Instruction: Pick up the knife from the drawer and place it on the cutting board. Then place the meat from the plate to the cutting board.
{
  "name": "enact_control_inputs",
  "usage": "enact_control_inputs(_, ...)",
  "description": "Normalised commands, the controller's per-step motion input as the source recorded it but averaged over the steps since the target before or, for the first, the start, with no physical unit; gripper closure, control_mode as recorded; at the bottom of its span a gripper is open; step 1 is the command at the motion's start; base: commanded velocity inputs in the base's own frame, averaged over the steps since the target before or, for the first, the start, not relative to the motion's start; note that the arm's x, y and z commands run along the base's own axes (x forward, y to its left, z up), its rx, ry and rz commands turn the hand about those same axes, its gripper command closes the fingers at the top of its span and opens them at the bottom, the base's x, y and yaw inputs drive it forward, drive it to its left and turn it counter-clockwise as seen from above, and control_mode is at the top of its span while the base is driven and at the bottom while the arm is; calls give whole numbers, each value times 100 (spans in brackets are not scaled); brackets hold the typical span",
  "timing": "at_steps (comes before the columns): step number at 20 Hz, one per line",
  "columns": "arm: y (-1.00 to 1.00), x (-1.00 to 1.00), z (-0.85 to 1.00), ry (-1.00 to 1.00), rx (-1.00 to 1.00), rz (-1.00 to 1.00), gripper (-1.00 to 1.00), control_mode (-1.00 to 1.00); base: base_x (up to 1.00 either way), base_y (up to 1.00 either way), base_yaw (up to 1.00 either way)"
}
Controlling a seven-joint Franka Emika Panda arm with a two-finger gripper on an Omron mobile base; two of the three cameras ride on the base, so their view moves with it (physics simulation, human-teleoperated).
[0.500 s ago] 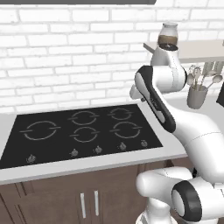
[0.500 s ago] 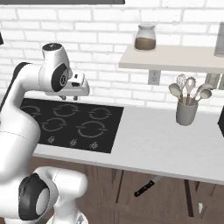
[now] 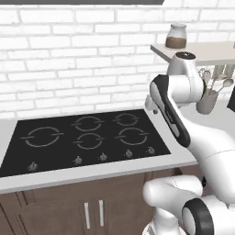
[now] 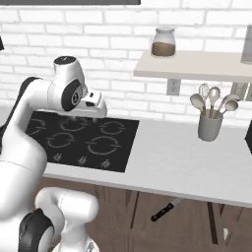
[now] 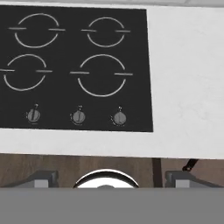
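The first step is only beginning: the knife (image 4: 166,210) has not been picked up. It is lying in the open drawer under the tabletop's (image 4: 182,162) near edge, right of the hob (image 4: 78,138), black handle pointing near-left and the blade running under the tabletop lip; in the hand view only its handle tip (image 5: 189,166) is peeking out below the edge. The fingers (image 5: 106,178) are hovering high over the hob's near-right corner, spread wide and holding nothing; in the right base view the hand (image 4: 93,106) is sitting above the burners, well apart from the knife. The next move is calling for a swing right and toward the near edge, then a drop into the drawer, fingers lined up across the handle before closing. The tabletop lip overhanging the blade is looking like the thing to clear.
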Motion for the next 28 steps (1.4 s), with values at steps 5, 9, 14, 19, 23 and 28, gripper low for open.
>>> enact_control_inputs(5, -24, -54, -79, 0, 0, -50, -100, -100, 0, 0, 0)
enact_control_inputs(9, -43, -37, -63, 8, 1, -50, -100, -100, 0, 0, 0)
enact_control_inputs(14, -92, -26, -46, 12, 8, -31, -100, -100, 0, 0, 0)
enact_control_inputs(19, -95, -23, -66, 19, 13, -21, -100, -100, 0, 0, 0)
enact_control_inputs(23, -94, -21, -86, 19, 13, -4, -100, -100, 0, 0, 0)
enact_control_inputs(28, -67, 0, -91, 29, 2, 0, -100, -100, 0, 0, 0)
